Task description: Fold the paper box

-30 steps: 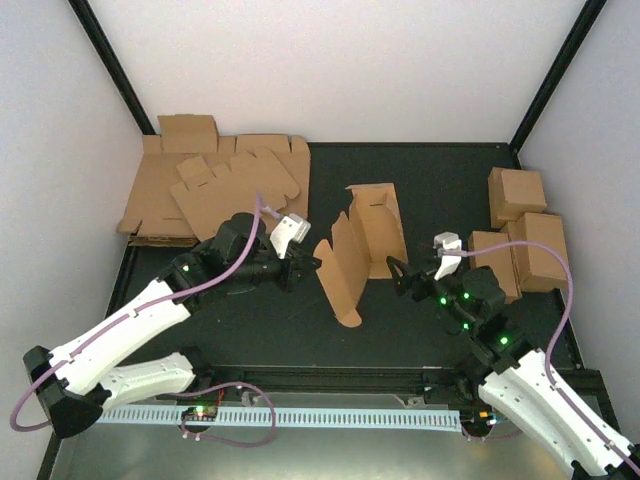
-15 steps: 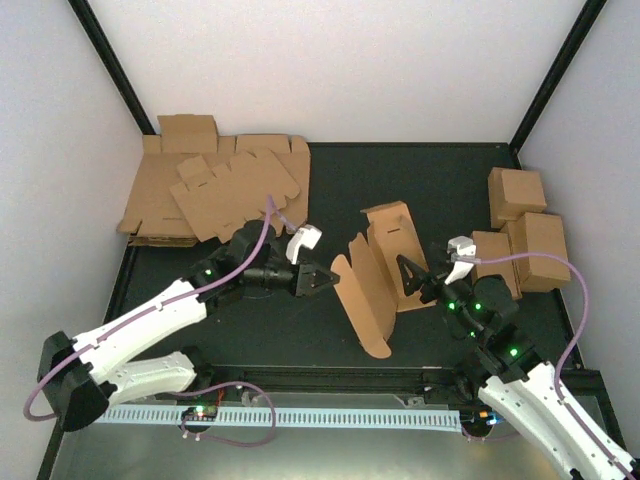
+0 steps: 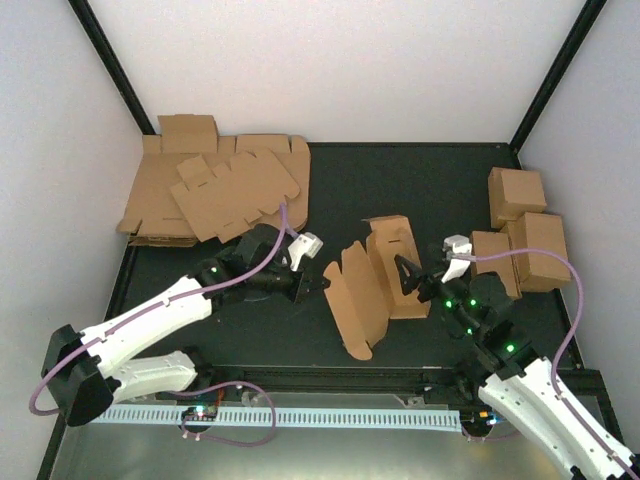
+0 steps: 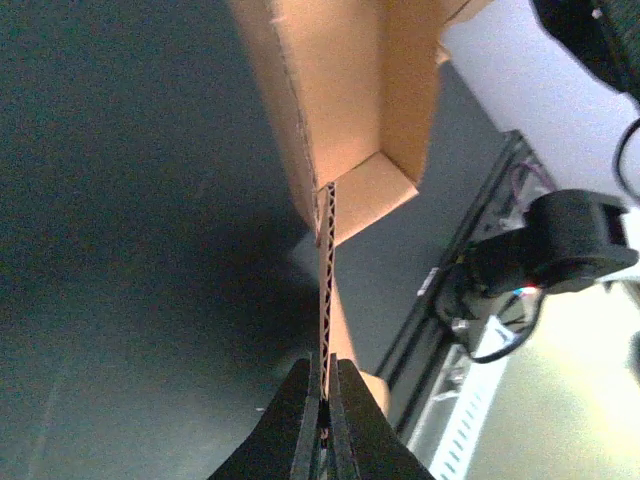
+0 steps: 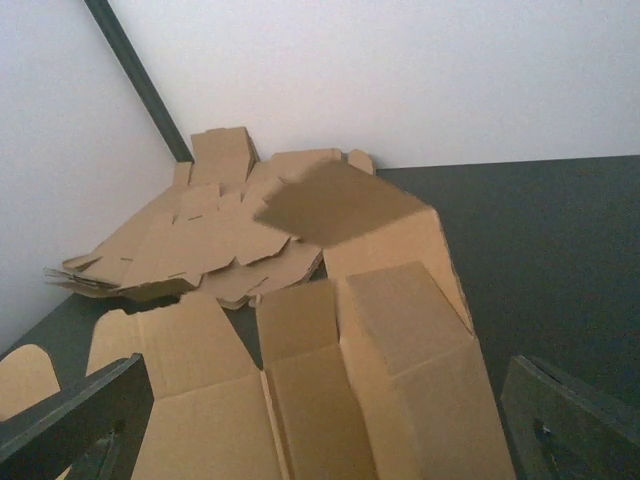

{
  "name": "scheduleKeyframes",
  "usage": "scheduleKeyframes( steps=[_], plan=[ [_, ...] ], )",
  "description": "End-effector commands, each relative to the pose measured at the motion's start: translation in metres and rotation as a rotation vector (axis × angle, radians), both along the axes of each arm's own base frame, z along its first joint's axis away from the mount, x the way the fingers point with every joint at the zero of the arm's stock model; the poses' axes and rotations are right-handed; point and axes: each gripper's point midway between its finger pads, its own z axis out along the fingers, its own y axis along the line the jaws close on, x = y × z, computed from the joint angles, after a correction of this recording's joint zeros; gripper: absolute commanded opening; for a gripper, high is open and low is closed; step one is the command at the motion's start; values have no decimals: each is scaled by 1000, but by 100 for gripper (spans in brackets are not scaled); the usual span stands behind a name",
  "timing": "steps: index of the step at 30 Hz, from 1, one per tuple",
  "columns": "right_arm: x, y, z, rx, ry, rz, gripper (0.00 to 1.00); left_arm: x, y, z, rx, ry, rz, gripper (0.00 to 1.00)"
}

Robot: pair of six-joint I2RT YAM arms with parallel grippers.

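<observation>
The paper box (image 3: 372,283) is a single brown die-cut piece, partly opened, held up above mid-table with its walls and flaps raised. My left gripper (image 3: 318,283) is shut on the box's left flap; in the left wrist view its jaws (image 4: 325,392) pinch the corrugated edge of the flap (image 4: 326,280), and the box's inside corner (image 4: 360,120) is beyond. My right gripper (image 3: 407,274) is open at the box's right side. In the right wrist view its fingers (image 5: 70,420) are spread wide, and the box's panels (image 5: 330,400) lie between and ahead of them, untouched.
A thick heap of flat brown blanks (image 3: 215,188) lies at the back left and also shows in the right wrist view (image 5: 200,240). Several finished boxes (image 3: 525,235) stand at the right edge. A cable tray (image 3: 300,415) runs along the near edge.
My left gripper has pushed right and nearer while holding the flap. The box has shifted toward the near edge and leans flatter. My right gripper has drawn slightly right, staying open.
</observation>
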Motion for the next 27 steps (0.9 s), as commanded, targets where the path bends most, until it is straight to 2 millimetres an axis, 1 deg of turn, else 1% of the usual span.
scheduleKeyframes(
  steps=[1,4,8,13,20,23,25,27],
  plan=[
    [4,2,-4,-10,3,-6,99,12,13,-9,149,-140,4,2],
    [6,3,-6,-16,13,-4,99,17,18,-18,229,-183,25,1],
    [7,5,-7,-20,20,4,99,22,22,-23,310,-249,50,1],
    [7,9,-11,-23,33,20,99,25,25,-29,395,-292,79,2],
    [7,14,-18,-20,63,39,99,24,20,-25,459,-401,94,2],
    [6,18,-26,-8,101,57,99,24,20,-25,476,-420,96,1],
    [2,26,-33,7,137,103,99,25,20,-27,496,-435,96,2],
    [1,25,-38,15,160,100,99,26,20,-30,520,-445,97,2]
  ],
)
